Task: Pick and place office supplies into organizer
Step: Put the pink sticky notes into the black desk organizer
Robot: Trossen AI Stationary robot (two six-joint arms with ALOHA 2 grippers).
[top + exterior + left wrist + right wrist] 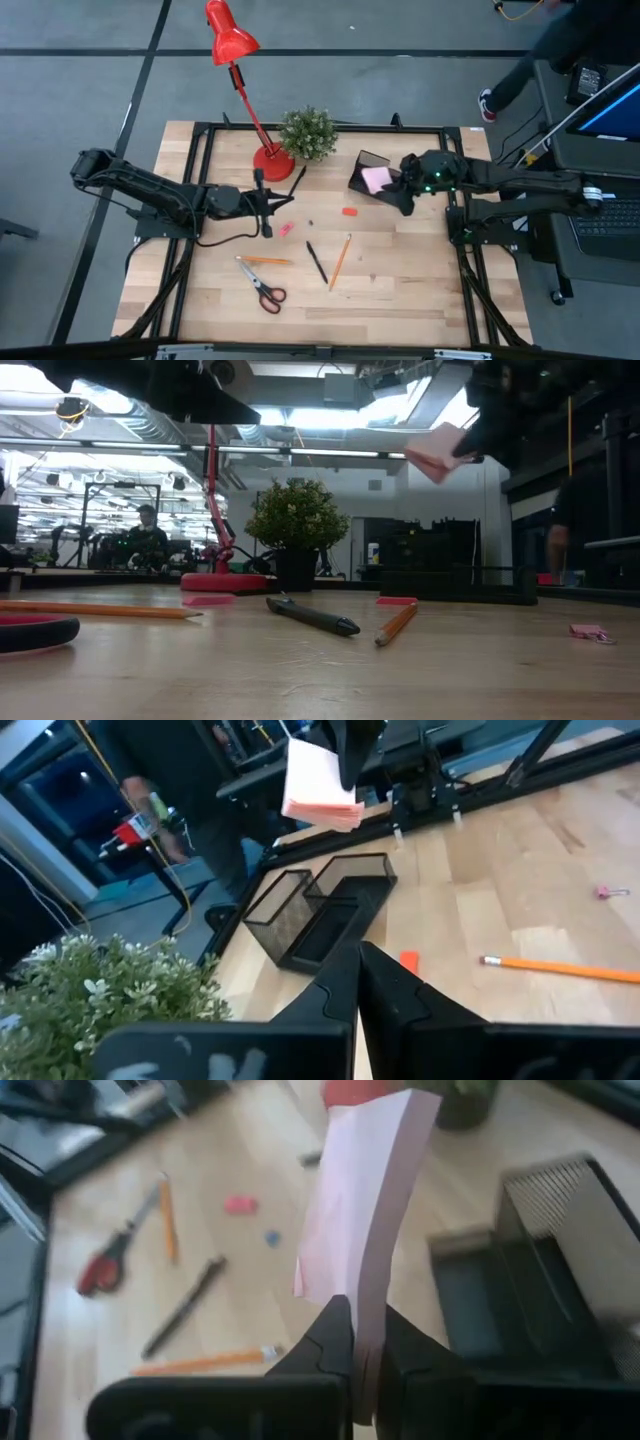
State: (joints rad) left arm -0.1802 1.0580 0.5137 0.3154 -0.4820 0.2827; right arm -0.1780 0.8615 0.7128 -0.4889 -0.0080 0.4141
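A pink sticky-note pad (376, 178) hangs in the air over the black organizer (362, 170), which stands at the table's far right, with my right gripper (393, 183) shut on the pad. My left gripper (283, 202) is shut on nothing, above the table beside the red lamp's base (272, 163). On the wood lie a red eraser (350, 211), a pink eraser (285, 229), a black pen (316, 261), two orange pencils (340, 262) (266, 260) and red-handled scissors (263, 288). My right gripper pinches the pad's near edge (362, 1315) between its two fingers (335, 1342). The fingers come slanting down from the table's right side. The pad (438, 452) is lifted clear above the organizer (455, 585), tilted, and sticks out beyond the fingertips.
A small green potted plant (307, 133) stands at the far edge between the lamp and the organizer. The lamp's arm (245, 85) leans out beyond the far edge. A person (150, 815) is in the room beyond the table. Bare wood (430, 290) lies at the near right.
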